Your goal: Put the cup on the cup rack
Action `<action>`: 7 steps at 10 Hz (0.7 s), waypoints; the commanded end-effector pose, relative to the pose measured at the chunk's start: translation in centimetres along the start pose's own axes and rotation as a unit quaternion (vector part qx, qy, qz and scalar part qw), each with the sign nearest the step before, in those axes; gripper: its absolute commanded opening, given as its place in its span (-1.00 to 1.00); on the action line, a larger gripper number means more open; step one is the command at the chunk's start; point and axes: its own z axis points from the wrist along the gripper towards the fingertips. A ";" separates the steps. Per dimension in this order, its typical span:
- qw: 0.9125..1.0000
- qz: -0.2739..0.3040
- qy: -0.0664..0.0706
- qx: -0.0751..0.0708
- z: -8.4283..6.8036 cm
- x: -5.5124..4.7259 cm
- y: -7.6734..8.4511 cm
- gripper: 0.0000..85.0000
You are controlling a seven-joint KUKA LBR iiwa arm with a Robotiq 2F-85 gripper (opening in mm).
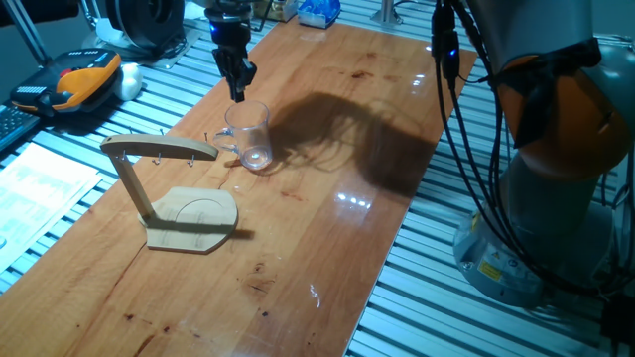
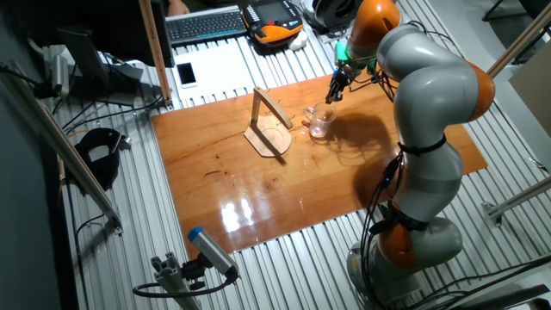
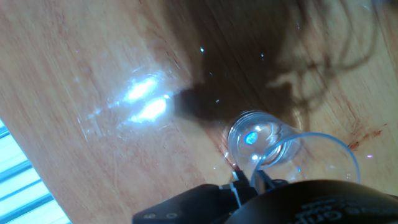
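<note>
Closest to the hand view, the dark claw (image 3: 249,180) hangs just above the rim of the clear glass cup (image 3: 283,152), its fingers drawn narrow and gripping nothing. The cup stands upright on the wooden desk (image 1: 327,238), just beside the top arm of the wooden cup rack (image 1: 164,188), handle toward the rack

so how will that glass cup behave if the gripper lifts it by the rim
The cup is clear, smooth glass, so probably rigid but slippery and breakable. Its thick bottom likely keeps it steady upright. The gripper sits at one wall, so the cup may tilt when lifted.
</note>
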 end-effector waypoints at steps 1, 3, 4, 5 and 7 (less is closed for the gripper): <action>1.000 0.000 0.001 -0.002 0.0 0.0 0.0 -0.20; 1.000 0.000 0.001 -0.002 0.2 0.0 0.0 -0.20; 1.000 0.001 -0.001 -0.003 0.4 0.1 0.0 -0.20; 1.000 0.004 -0.007 -0.002 0.6 0.3 0.0 -0.20; 1.000 0.011 -0.018 -0.005 0.7 0.5 -0.2 -0.20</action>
